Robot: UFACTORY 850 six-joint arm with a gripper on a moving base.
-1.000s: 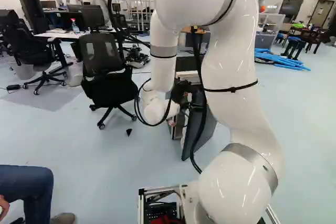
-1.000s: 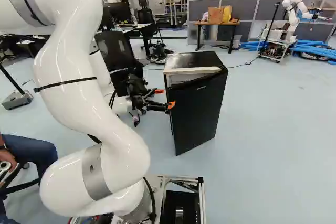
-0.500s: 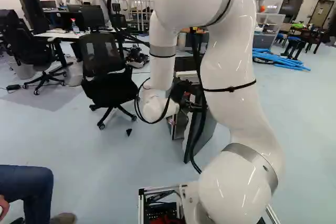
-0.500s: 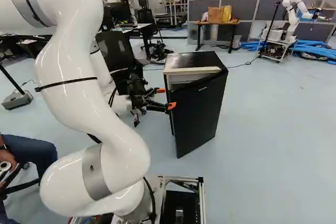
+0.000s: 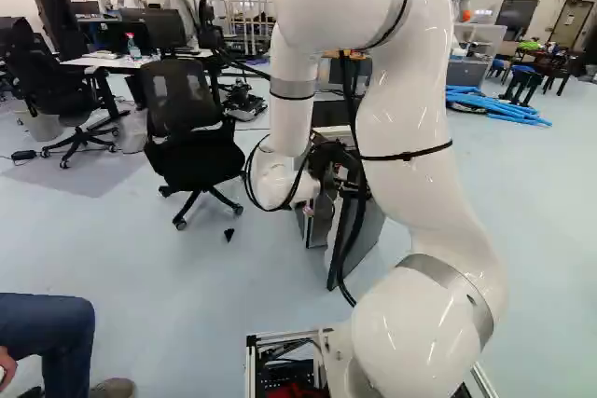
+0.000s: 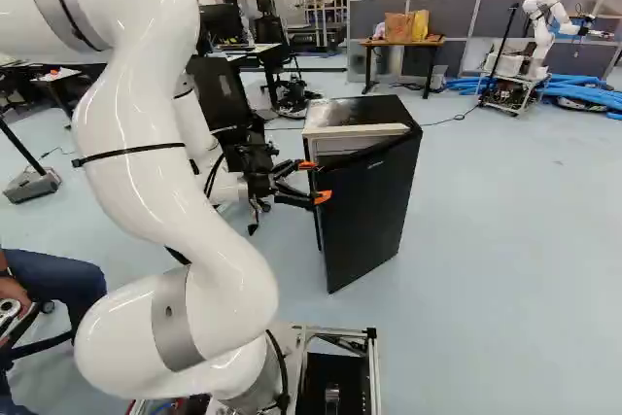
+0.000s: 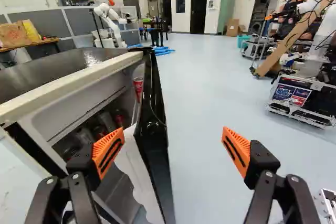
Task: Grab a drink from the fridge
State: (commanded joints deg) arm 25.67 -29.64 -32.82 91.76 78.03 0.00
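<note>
Since door (image 6: 371,206) has swung a bit wider and gripper (image 7: 172,134) has crept nearer, drink looks easier to reach. Gripper wide open, grabbing nothing, door edge between its tips. Red can (image 7: 138,87) inside by door, more cans (image 7: 119,117) deeper in fridge (image 6: 350,111). Arm (image 6: 141,177) arches high, then dips.

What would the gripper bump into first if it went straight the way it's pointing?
Probably the fridge door. It stands between the open fingers of the gripper, so the finger nearer the shelves might brush its inner side. How soon is hard to tell.
</note>
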